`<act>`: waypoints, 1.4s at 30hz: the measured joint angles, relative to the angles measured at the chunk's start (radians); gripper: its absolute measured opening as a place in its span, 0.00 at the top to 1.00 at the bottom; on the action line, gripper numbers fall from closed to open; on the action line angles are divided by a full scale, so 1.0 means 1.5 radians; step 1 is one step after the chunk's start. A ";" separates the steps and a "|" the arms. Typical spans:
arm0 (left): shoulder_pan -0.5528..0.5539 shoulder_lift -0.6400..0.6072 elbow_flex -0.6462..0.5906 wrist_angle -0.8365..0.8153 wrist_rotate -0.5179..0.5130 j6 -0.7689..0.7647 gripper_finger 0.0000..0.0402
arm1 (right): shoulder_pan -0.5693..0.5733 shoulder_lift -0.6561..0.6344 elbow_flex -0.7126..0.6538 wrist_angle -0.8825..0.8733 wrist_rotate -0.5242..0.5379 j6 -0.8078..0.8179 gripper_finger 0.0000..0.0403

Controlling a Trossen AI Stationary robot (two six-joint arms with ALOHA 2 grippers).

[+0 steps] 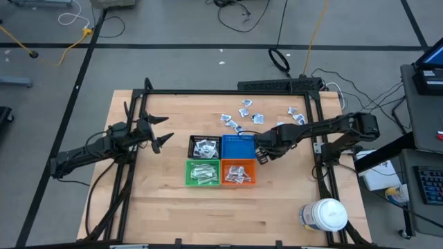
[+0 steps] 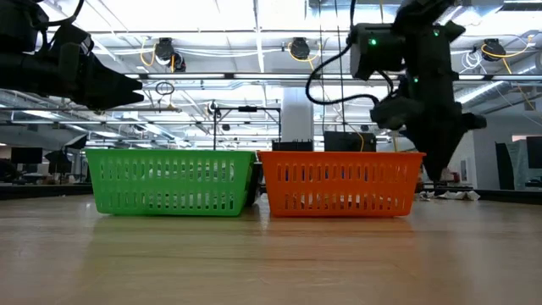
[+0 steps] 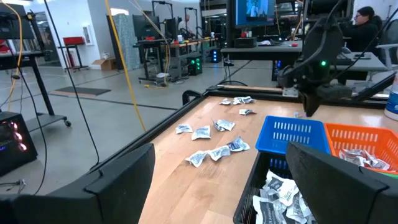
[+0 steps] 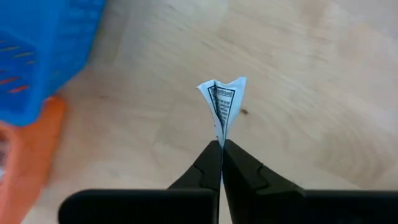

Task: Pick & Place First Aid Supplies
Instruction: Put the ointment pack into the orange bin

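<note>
The first aid supplies are small white wrapped packets. Loose ones (image 1: pixel 242 114) lie on the wood at the far right, and others lie in the black (image 1: pixel 205 146), green (image 1: pixel 203 173) and orange (image 1: pixel 239 173) bins. My right gripper (image 1: pixel 261 156) points down just right of the blue bin (image 1: pixel 238 147) and the orange bin, shut on one packet (image 4: pixel 222 99). My left gripper (image 1: pixel 160 131) waits at the table's left, level and open, with nothing between its fingers (image 3: pixel 124 180). My right gripper pinches one narrow end of the packet (image 4: pixel 219 134) between its two fingertips, coming from above and pointing down. The packet is creased lengthwise and sticks out past the fingertips, hanging below them over bare wood beside the blue bin.
The four bins stand in a square block at the table's middle. A black frame (image 1: pixel 315 138) runs along the table's edges. A large white jar (image 1: pixel 325 214) stands at the near right corner. Bare wood lies near and left of the bins.
</note>
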 joint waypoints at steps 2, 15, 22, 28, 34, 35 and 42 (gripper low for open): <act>0.000 0.000 0.000 0.000 0.000 0.000 0.09 | -0.001 0.000 0.024 -0.036 0.000 -0.023 1.00; 0.000 0.000 0.000 0.000 0.000 0.000 0.09 | 0.000 0.000 0.152 -0.240 -0.054 -0.220 1.00; 0.000 0.000 0.000 0.000 0.000 0.000 0.09 | 0.001 0.000 0.182 -0.292 -0.069 -0.302 1.00; 0.000 0.000 0.000 0.000 0.000 0.000 0.09 | 0.032 0.044 0.232 -0.294 -0.068 -0.345 1.00; 0.000 0.000 0.000 0.000 0.000 0.000 0.09 | 0.057 0.112 0.319 -0.295 -0.068 -0.376 1.00; 0.000 0.000 0.000 0.000 0.000 0.000 0.09 | 0.059 0.123 0.334 -0.293 -0.068 -0.384 1.00; 0.000 0.000 0.000 0.000 0.000 0.000 0.09 | 0.075 0.212 0.455 -0.300 -0.069 -0.434 1.00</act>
